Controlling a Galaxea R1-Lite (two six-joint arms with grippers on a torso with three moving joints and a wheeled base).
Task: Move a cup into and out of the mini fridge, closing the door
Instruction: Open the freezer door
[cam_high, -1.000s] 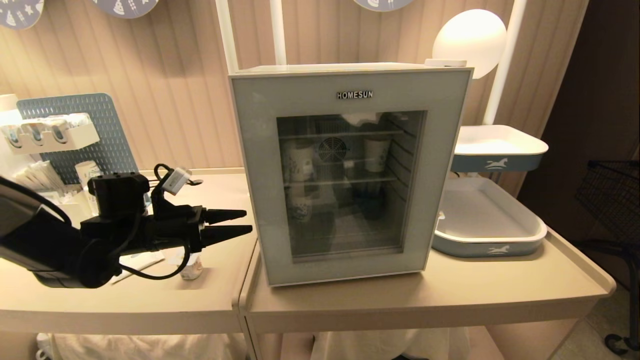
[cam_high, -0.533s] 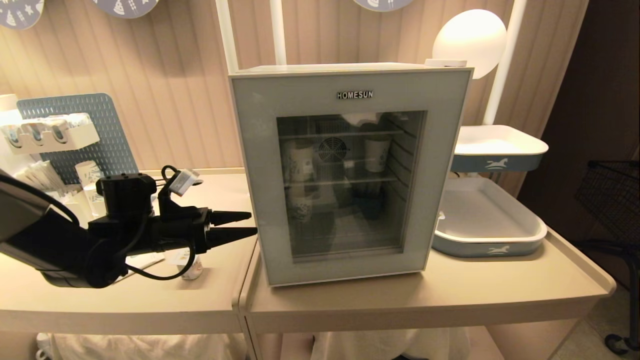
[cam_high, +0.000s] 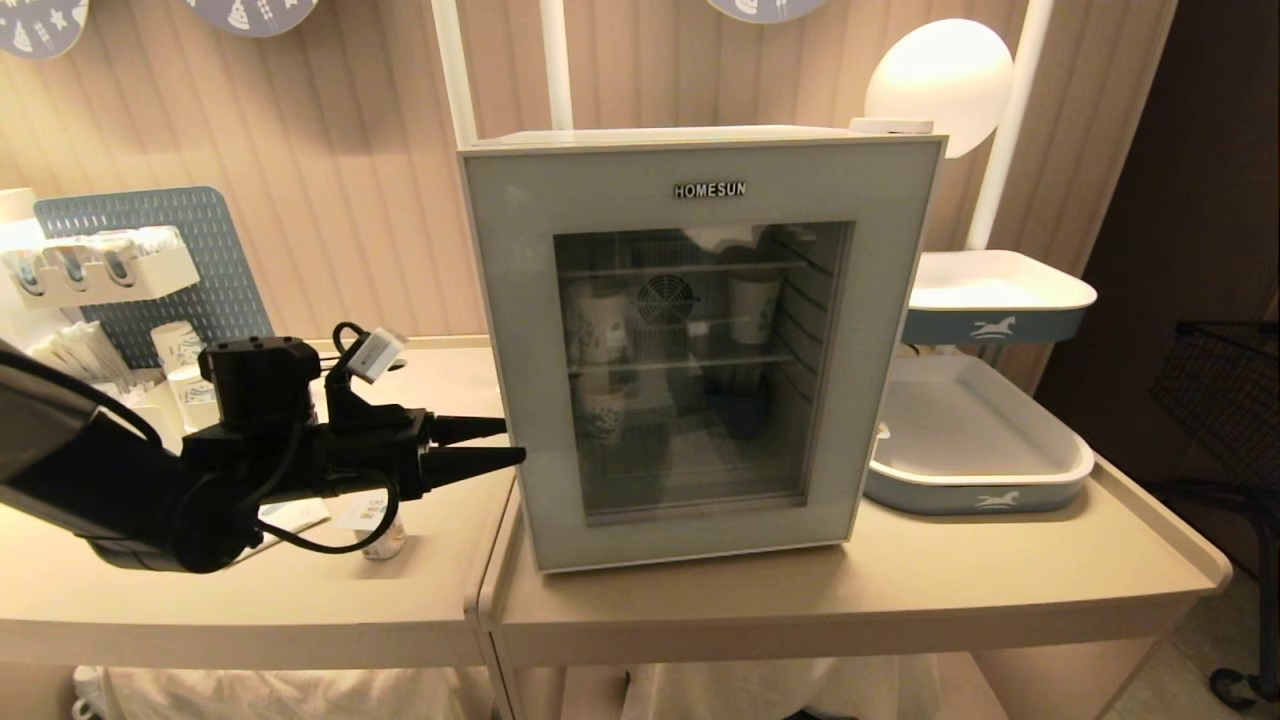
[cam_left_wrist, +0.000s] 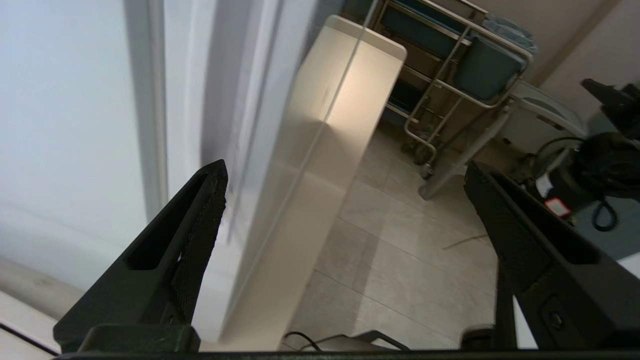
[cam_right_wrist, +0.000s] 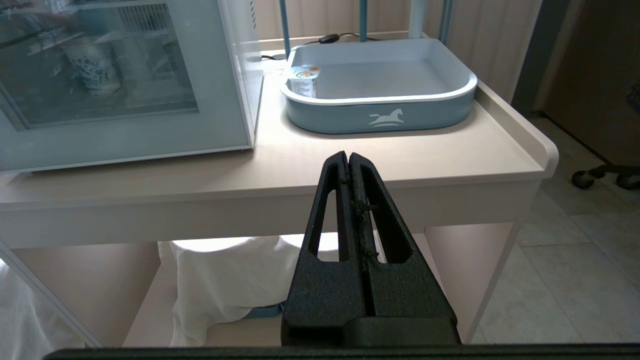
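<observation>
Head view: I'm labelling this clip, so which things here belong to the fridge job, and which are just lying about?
Job:
fridge
door, shut
cup, in a tray corner
left pincer, open at the door's left edge

Lying about:
trays
paper cups inside
pegboard rack

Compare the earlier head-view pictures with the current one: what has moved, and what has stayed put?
The left hand, open and empty, has crept rightwards to the left edge of the door. It has gripped nothing. The mini fridge is still shut, and a small cup still stands on the table beneath the arm.
</observation>
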